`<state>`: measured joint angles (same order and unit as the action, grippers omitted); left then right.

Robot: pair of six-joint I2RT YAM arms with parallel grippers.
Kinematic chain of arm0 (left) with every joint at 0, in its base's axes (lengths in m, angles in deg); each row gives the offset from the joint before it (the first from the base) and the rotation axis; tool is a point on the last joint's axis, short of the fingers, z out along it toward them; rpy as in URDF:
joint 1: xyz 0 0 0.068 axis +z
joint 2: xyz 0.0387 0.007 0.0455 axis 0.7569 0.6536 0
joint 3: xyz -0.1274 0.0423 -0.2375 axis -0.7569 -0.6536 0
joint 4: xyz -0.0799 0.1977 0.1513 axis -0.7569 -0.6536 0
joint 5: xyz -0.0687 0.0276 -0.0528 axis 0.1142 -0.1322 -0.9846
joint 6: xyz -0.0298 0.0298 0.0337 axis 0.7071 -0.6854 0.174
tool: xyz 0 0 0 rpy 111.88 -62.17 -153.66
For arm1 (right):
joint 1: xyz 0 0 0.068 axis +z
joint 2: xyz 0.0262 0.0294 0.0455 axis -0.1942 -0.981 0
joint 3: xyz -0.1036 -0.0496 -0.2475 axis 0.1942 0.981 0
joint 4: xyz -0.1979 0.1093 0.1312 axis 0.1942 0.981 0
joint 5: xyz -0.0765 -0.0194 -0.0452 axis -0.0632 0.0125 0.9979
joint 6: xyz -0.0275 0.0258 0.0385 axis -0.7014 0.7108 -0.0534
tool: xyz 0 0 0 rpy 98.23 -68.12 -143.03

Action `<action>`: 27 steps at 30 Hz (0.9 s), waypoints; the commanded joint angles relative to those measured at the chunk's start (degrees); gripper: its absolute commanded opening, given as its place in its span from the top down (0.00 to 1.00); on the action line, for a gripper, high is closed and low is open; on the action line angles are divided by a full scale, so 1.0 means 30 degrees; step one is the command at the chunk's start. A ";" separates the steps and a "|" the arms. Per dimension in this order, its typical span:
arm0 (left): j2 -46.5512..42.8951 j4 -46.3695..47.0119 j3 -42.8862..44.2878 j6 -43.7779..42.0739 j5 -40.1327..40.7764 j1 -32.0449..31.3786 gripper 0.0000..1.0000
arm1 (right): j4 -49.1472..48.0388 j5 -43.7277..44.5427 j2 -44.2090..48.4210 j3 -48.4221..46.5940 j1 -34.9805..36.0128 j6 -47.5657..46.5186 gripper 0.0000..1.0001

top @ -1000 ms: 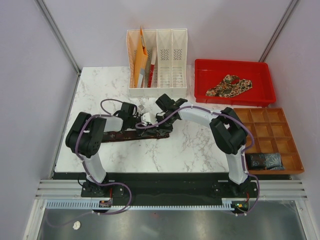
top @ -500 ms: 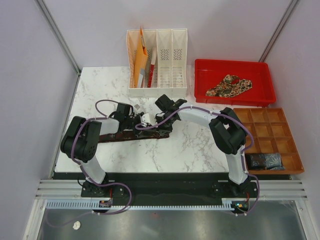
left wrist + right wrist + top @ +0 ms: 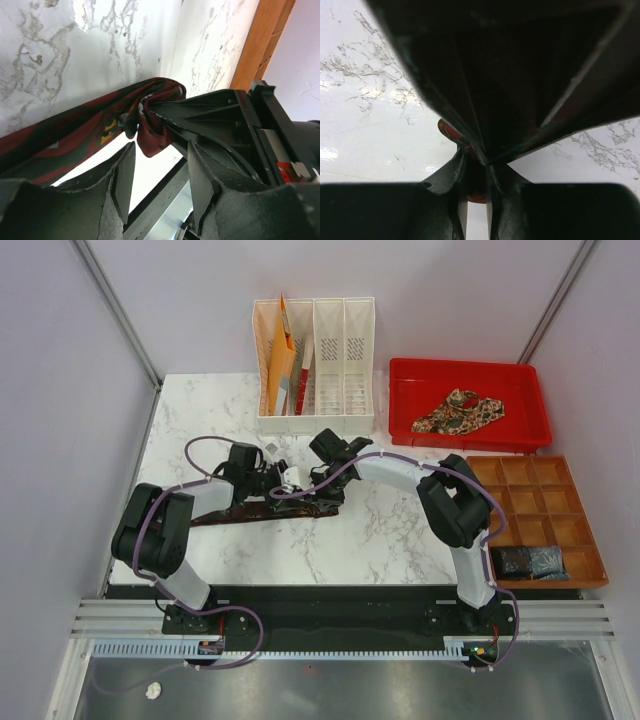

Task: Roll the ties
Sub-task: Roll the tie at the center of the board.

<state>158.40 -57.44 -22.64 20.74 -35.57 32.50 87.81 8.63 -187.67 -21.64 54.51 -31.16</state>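
A dark maroon tie [image 3: 232, 512] lies stretched across the marble table; in the left wrist view its folded end [image 3: 155, 107] bunches up. My right gripper [image 3: 322, 498] is shut on that end, and red fabric shows between its fingers [image 3: 476, 197]. My left gripper [image 3: 274, 488] hovers just left of it. Its jaws stand open [image 3: 157, 172] with nothing between them, right beside the fold. The tan paisley tie [image 3: 458, 410] lies in the red tray [image 3: 402, 410]. In the left wrist view the right gripper's fingers [image 3: 200, 112] pinch the cloth.
A white file rack [image 3: 330, 360] with orange folders stands at the back. At the right is a wooden compartment box [image 3: 540, 490], with a dark rolled bundle [image 3: 530, 561] in its near cell. Its edge [image 3: 260, 45] shows in the left wrist view.
My left gripper has opened and let go of the maroon tie, and the left arm's elbow has swung left and nearer. The right gripper has kept its grip in place.
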 commanded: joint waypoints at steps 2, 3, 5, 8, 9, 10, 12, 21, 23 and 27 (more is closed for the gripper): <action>-0.0498 0.0858 -0.0595 0.0674 -0.0186 -0.0032 0.49 | 0.1384 0.0531 -0.1340 0.0231 0.0007 -0.0159 0.78; -0.0438 0.1062 -0.0624 0.0703 -0.0156 -0.0091 0.49 | 0.1413 0.0530 -0.1398 0.0173 0.0036 -0.0101 0.77; -0.0174 0.1588 -0.0624 0.0762 -0.0185 -0.0179 0.50 | 0.1529 0.0472 -0.1486 -0.0032 0.0036 -0.0042 0.77; 0.0117 0.2028 -0.0595 0.0879 -0.0214 -0.0384 0.52 | 0.1735 0.0383 -0.1749 -0.0383 0.0036 0.0074 0.77; 0.0119 0.2234 -0.0508 0.0821 -0.0185 -0.0530 0.52 | 0.1880 0.0296 -0.1837 -0.0471 0.0007 0.0075 0.77; 0.0177 0.2265 -0.0420 0.0733 -0.0127 -0.0589 0.52 | 0.1911 0.0267 -0.1838 -0.0588 -0.0022 0.0075 0.77; 0.0294 0.2295 -0.0361 0.0616 -0.0127 -0.0735 0.52 | 0.1998 0.0208 -0.1954 -0.0676 -0.0022 0.0163 0.77; 0.1348 0.1562 0.0049 0.0089 0.0372 -0.1146 0.59 | 0.2320 0.0208 -0.2189 -0.0970 -0.0198 0.0222 0.76; 0.1408 0.1445 0.0137 -0.0029 0.0459 -0.1146 0.60 | 0.2351 0.0178 -0.2190 -0.1116 -0.0198 0.0222 0.76; 0.1730 0.1357 0.0313 -0.0175 0.0751 -0.1205 0.69 | 0.2409 0.0062 -0.2248 -0.1263 -0.0227 0.0309 0.75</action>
<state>162.01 -52.92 -23.58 21.57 -35.31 29.81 92.34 7.01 -190.47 -26.01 54.09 -30.85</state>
